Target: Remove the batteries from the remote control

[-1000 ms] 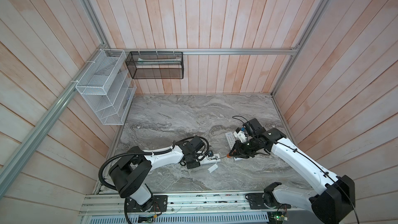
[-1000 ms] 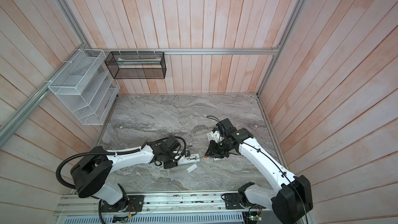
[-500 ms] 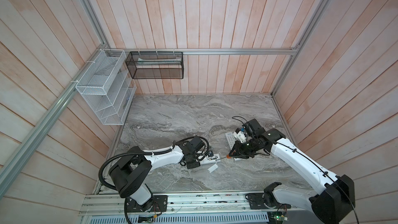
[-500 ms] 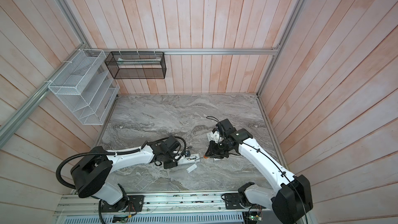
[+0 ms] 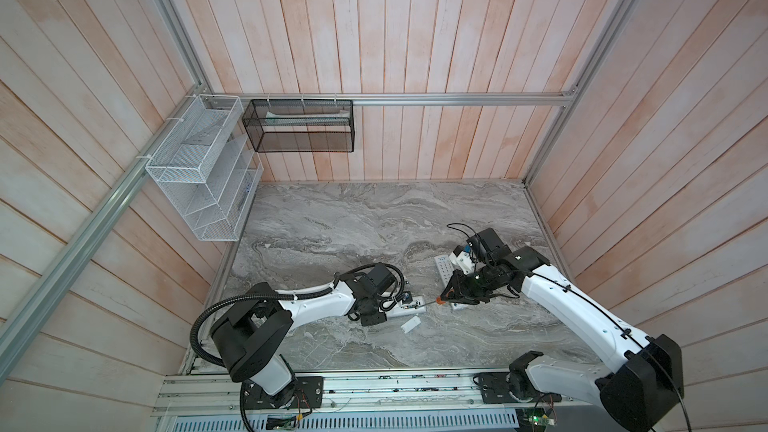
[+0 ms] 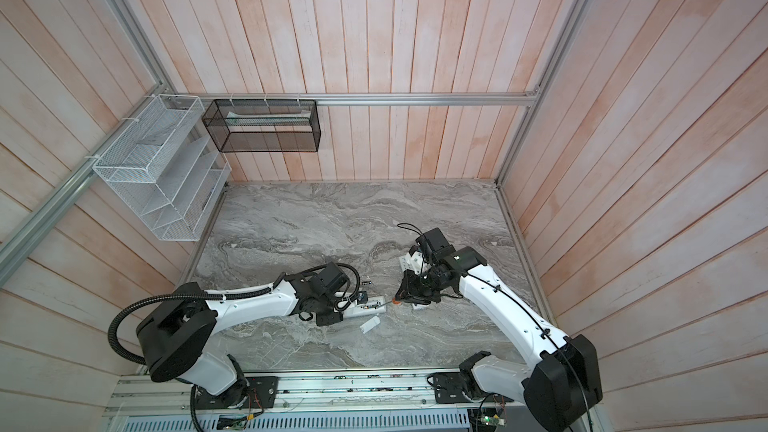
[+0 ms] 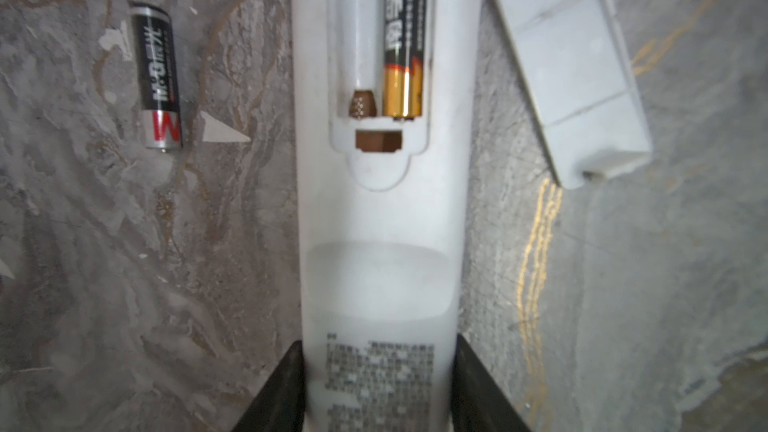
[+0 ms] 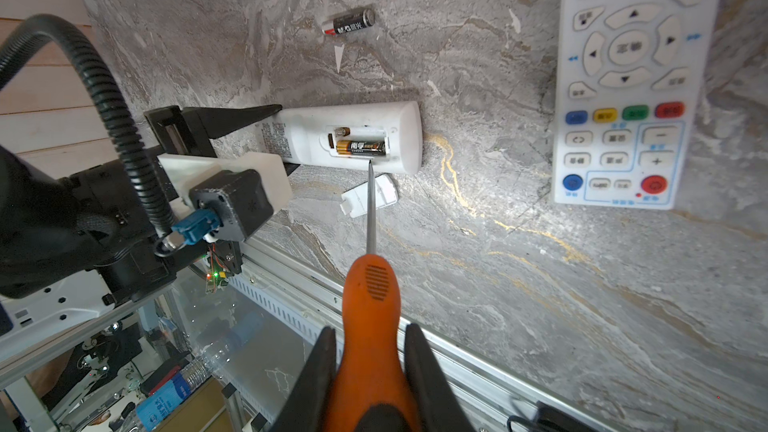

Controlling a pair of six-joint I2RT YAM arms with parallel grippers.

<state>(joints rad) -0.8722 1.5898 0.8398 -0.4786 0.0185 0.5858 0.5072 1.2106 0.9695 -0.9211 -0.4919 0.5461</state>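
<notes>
My left gripper (image 7: pixel 378 388) is shut on the white remote control (image 7: pixel 380 243), which lies back up with its compartment open. One black-and-gold battery (image 7: pixel 405 35) sits in the compartment beside an empty slot with a spring. Another of the batteries (image 7: pixel 156 76) lies loose on the table beside the remote. My right gripper (image 8: pixel 370 367) is shut on an orange-handled screwdriver (image 8: pixel 370 305). Its metal tip points at the edge of the remote (image 8: pixel 303 139), just beside the seated battery (image 8: pixel 360 147). In both top views the grippers meet near the table's front middle, remote (image 5: pixel 409 305) between them.
A white cover (image 7: pixel 569 68) lies next to the held remote. A second remote (image 8: pixel 627 76), buttons up, rests under the right arm. A white wire basket (image 5: pixel 199 176) and a black mesh basket (image 5: pixel 299 126) hang on the walls. An aluminium rail runs along the table's front.
</notes>
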